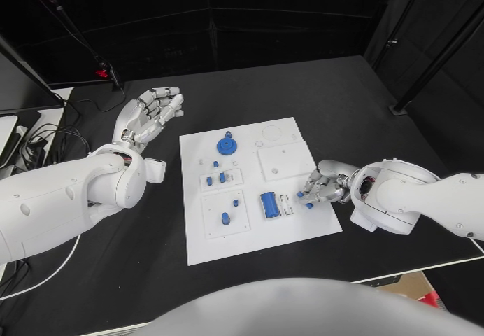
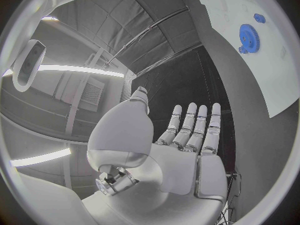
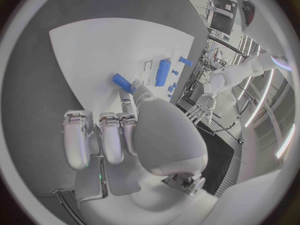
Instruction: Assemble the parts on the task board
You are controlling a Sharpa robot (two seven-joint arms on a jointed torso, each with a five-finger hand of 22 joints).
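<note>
White and rectangular, the flat plastic task board [image 1: 287, 225] lies in the middle of the black table [image 1: 383, 105], its long axis running away from the robot. Small blue plastic parts sit on it: a round blue toothed gear [image 1: 228, 146] near the far end, several short blue pegs [image 1: 214, 173] standing in a raised square plate below the gear, further small blue pieces [image 1: 226, 218] in a second square plate nearer the robot, and an oblong blue block [image 1: 269, 204] seated in a recess toward the board's right side. A plain raised white square plate [image 1: 285, 160] occupies the far right quarter. At the board's right edge, just beside the oblong block, the silver many-fingered right hand [image 1: 321, 186] rests over the board; a short blue cylindrical peg [image 3: 122, 82] is pinched between its thumb and one finger, while the remaining fingers [image 3: 103, 137] are curled in toward the palm, as the right wrist view shows. The pinched peg appears in the head view as a small blue piece at the fingertips, touching or just above the board; which cannot be told. The silver many-fingered left hand [image 1: 150, 112] is held well apart from the board, off its far left corner above the table, palm inward, fingers [image 2: 194, 127] straight and slightly spread, holding nothing. The left wrist view shows the gear [image 2: 249, 35] on the board beyond those fingers.
</note>
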